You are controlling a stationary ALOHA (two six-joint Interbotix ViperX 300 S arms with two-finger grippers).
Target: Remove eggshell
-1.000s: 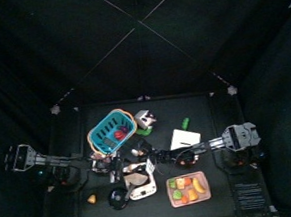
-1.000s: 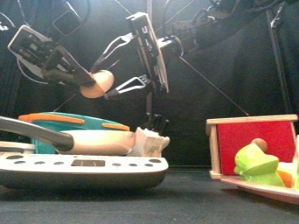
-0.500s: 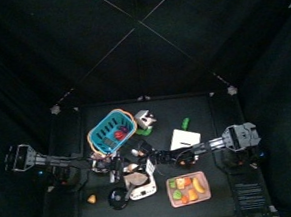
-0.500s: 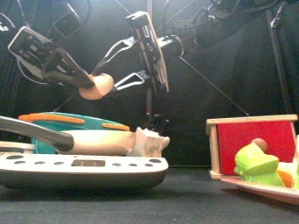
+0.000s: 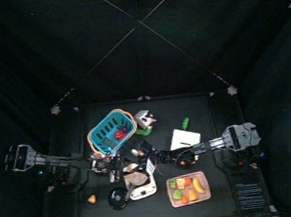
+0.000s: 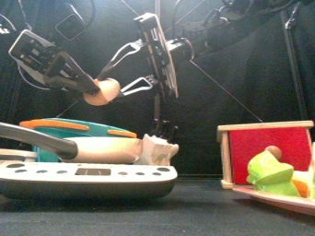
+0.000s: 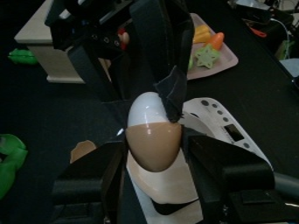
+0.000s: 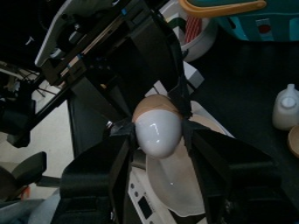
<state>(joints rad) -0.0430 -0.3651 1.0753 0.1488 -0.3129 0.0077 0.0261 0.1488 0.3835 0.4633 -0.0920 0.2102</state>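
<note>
While both arms meet above the table's middle, we see the egg held in the air between them, well above the white toy stove that lies on the black table. We take that stove as our landmark.

From the front, the left gripper slants down from the upper left and is clamped on the egg's tan, brown-shelled end. In the left wrist view its two jaws press on either side of that tan half, and the egg's other half, beyond them, shows white.

The right gripper hangs down above the stove's right part, and its two thin fingers reach toward the egg from the side away from the left gripper. In the right wrist view its jaws stand apart on either side of the egg's white end, close against it; we cannot tell whether they actually press on it or merely flank it.

Behind the stove stands a teal basket with orange rims, and a pale crumpled piece sits just behind the stove's right end. Well to the right of the stove stands a wooden box with a red front, behind a pink tray holding green and orange toy pieces. In the top view a teal basket lies beyond the stove, and the wooden box's pale top, with a green toy beyond it, lies to the right of it.
</note>
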